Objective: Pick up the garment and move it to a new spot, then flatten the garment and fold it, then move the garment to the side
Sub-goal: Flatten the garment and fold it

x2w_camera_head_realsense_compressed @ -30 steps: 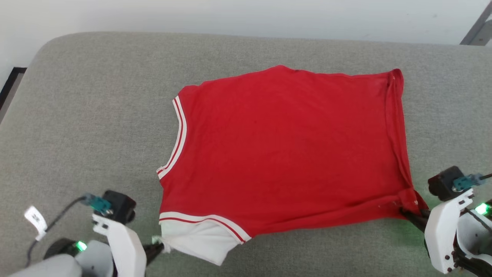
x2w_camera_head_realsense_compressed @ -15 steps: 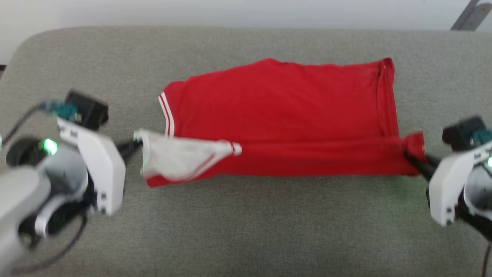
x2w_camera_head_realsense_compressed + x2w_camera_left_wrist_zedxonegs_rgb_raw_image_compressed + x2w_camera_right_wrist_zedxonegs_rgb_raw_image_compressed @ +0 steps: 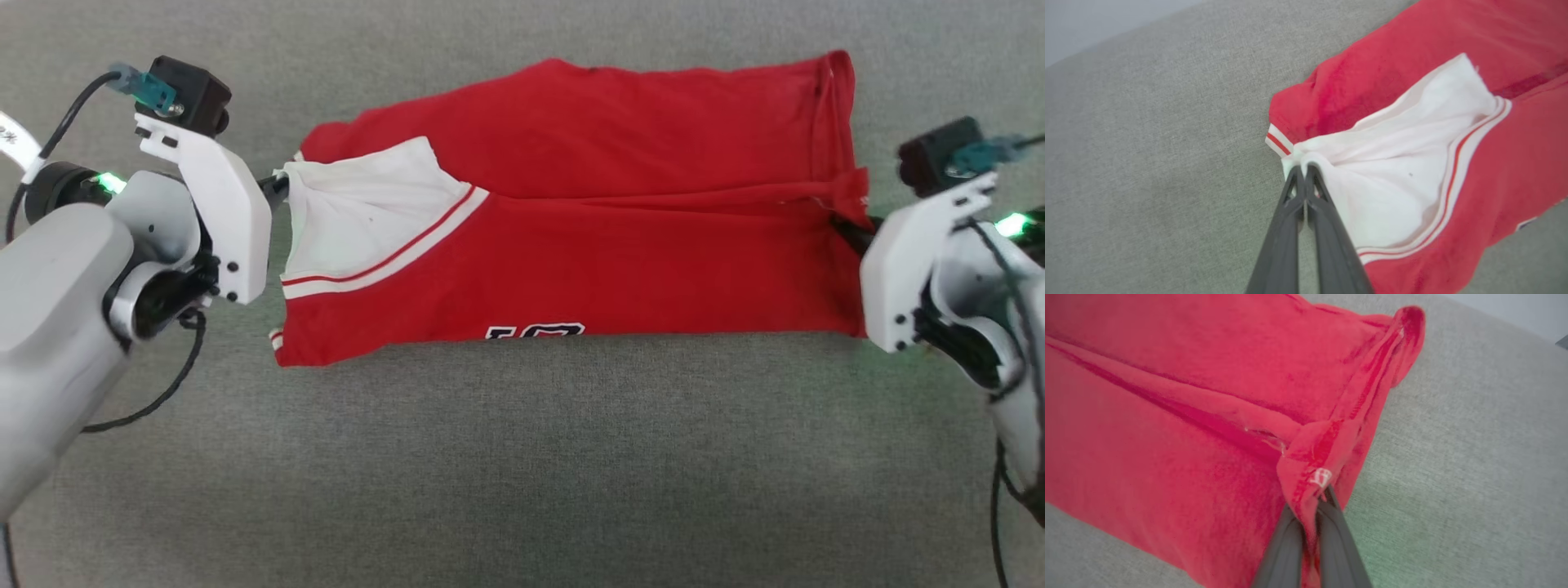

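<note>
Mid-fold: left tool clamps the jersey by its white sleeve, right tool clamps its hem corner. Next, I'd lay the folded-over half flat, edges aligned, then release.

Near side: bare cushion, open full width.
Middle: shirt lying low, stretched side to side.
Left flank: left gripper pinching the sleeve; wrist and looping cable behind.
Right flank: right gripper pinching the hem corner.
Far side: narrow bare strip.
</note>
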Available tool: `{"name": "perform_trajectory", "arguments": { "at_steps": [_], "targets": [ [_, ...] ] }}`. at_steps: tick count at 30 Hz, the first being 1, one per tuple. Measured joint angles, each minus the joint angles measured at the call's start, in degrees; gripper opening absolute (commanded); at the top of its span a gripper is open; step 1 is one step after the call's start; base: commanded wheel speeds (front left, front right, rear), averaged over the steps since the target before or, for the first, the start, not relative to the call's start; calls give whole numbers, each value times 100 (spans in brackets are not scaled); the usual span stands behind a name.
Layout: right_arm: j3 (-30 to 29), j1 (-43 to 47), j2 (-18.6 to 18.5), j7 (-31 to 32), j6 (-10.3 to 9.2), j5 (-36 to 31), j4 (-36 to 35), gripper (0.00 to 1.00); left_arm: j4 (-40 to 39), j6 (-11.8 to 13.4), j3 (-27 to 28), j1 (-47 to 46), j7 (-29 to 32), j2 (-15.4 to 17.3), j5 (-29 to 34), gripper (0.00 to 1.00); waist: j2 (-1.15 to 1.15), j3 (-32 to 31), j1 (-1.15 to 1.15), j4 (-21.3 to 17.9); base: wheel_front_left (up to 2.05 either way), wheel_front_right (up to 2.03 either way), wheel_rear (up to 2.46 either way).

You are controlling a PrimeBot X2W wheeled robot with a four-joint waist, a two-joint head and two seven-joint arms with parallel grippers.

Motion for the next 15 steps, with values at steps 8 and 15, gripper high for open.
{"name": "perform_trajectory", "arguments": {
  "at_steps": [8,15],
  "targets": [
    [513,-592,191,-83,0,41,900,100,1537,-470,-52,-147,82,-728,-193,47,0,193,0,-38,0,0,0],
    [677,-727,169,-415,-1,151,1154,100,2112,-639,46,-260,66,-905,-374,100,0,111,0,-24,0,0,0]
  ]
}}
